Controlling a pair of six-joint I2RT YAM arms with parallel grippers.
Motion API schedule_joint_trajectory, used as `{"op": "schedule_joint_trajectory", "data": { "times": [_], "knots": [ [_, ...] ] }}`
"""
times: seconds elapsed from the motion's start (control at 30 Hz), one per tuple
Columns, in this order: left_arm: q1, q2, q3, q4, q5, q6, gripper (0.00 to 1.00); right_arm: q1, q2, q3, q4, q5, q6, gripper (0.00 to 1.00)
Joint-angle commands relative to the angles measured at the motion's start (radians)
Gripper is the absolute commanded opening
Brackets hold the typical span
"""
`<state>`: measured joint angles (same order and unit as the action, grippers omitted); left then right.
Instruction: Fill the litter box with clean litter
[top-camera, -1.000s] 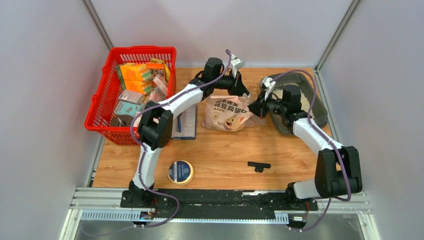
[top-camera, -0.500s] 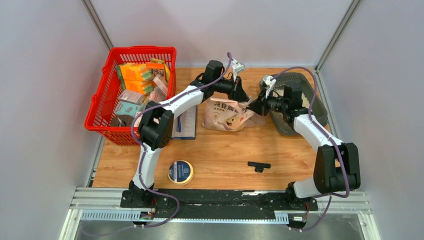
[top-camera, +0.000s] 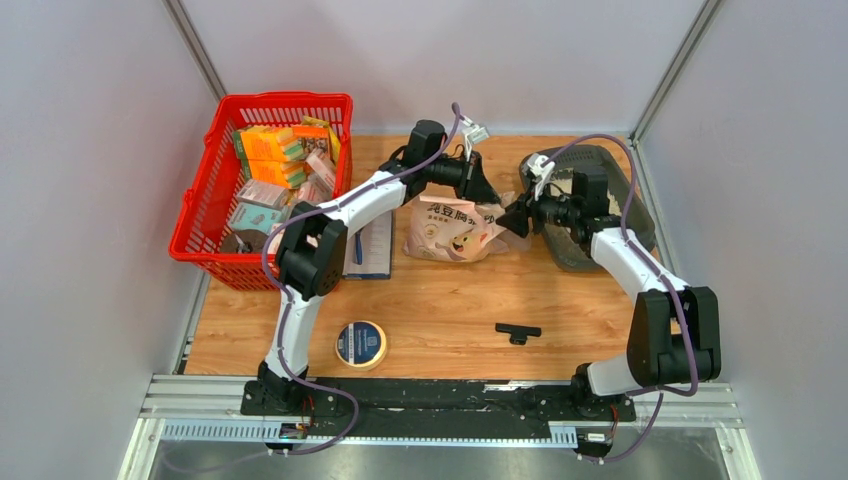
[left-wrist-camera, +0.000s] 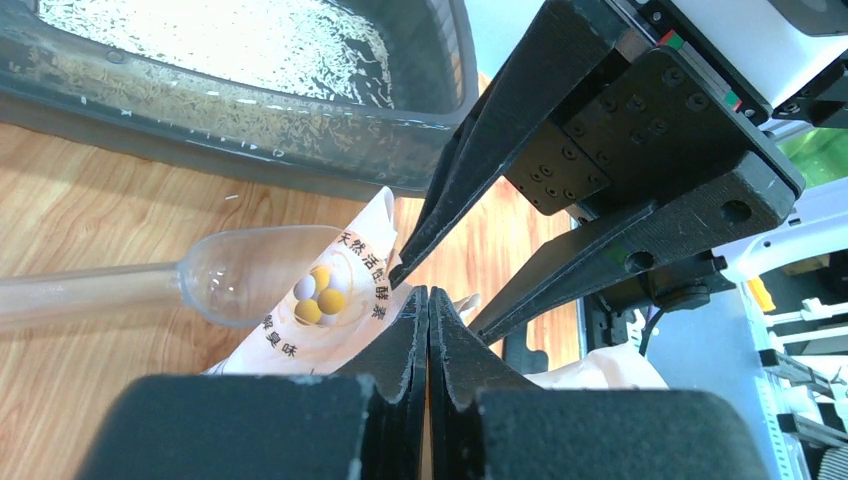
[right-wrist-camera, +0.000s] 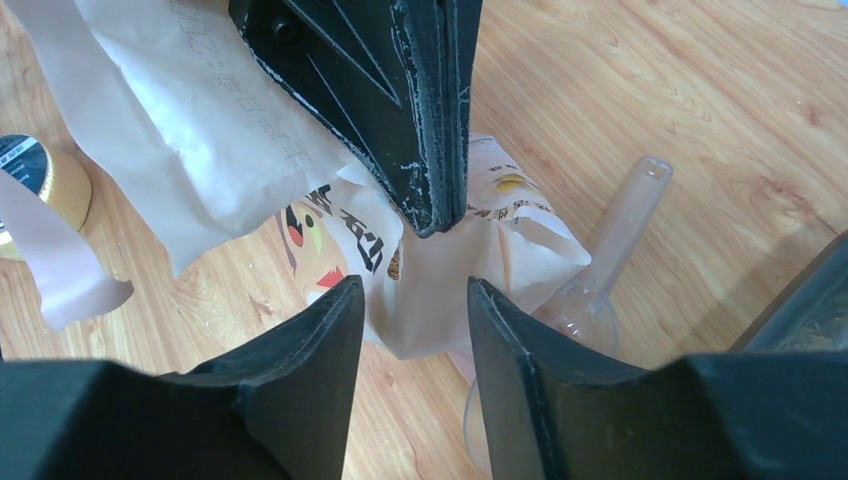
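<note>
Our left hand (left-wrist-camera: 428, 296) pinches the pale pink printed bag (top-camera: 452, 228); its corner sits straight ahead of our half-open right hand (right-wrist-camera: 415, 288), the dark grey plastic litter box (left-wrist-camera: 250, 145) just behind.

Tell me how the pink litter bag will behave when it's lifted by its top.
Probably floppy: the bag creases and folds where the left gripper pinches its top. Likely bottom-heavy too, since its lower part lies slumped and bulging on the table.
</note>
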<state>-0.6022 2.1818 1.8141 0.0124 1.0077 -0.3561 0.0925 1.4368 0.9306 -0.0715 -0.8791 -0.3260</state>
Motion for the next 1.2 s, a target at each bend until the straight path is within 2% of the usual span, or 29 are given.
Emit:
{"op": "schedule_joint_trajectory", "data": {
  "times": [0.0,0.13,0.2,0.23,0.33,0.37,0.57,0.77,0.93,1.03,1.17],
  "knots": [
    [-0.004,-0.047,-0.002,0.005,0.058,-0.018,0.03,-0.014,-0.006,0.043,0.033,0.032,-0.076,0.51],
    [0.001,-0.048,0.001,0.003,0.026,-0.017,0.03,-0.020,0.007,0.068,0.012,-0.006,-0.077,0.53],
    [0.004,-0.048,0.007,0.004,0.014,-0.015,0.06,-0.025,0.008,0.086,-0.027,-0.029,-0.067,0.51],
    [0.007,-0.047,0.020,0.004,0.012,-0.012,0.17,-0.025,0.008,0.089,-0.034,-0.053,-0.056,0.51],
    [0.024,-0.048,0.066,-0.006,0.009,-0.004,0.32,-0.023,0.013,0.083,-0.037,-0.078,-0.035,0.52],
    [0.030,-0.051,0.079,-0.006,0.009,0.000,0.33,-0.022,0.017,0.083,-0.033,-0.080,-0.021,0.53],
    [0.081,-0.085,0.149,-0.037,-0.017,0.012,0.36,-0.010,0.056,0.077,-0.002,-0.093,-0.002,0.56],
    [0.101,-0.048,0.198,-0.092,-0.194,0.064,0.37,0.029,0.096,0.094,0.062,-0.087,0.039,0.54],
    [0.101,0.048,0.344,-0.213,-0.421,0.169,0.37,0.047,0.114,0.116,0.098,-0.067,0.073,0.37],
    [0.099,0.127,0.414,-0.239,-0.411,0.221,0.37,0.049,0.102,0.108,0.116,-0.040,0.088,0.34],
    [0.085,0.211,0.470,-0.282,-0.351,0.275,0.37,0.046,0.077,0.109,0.076,-0.021,0.074,0.38]
  ]
}}
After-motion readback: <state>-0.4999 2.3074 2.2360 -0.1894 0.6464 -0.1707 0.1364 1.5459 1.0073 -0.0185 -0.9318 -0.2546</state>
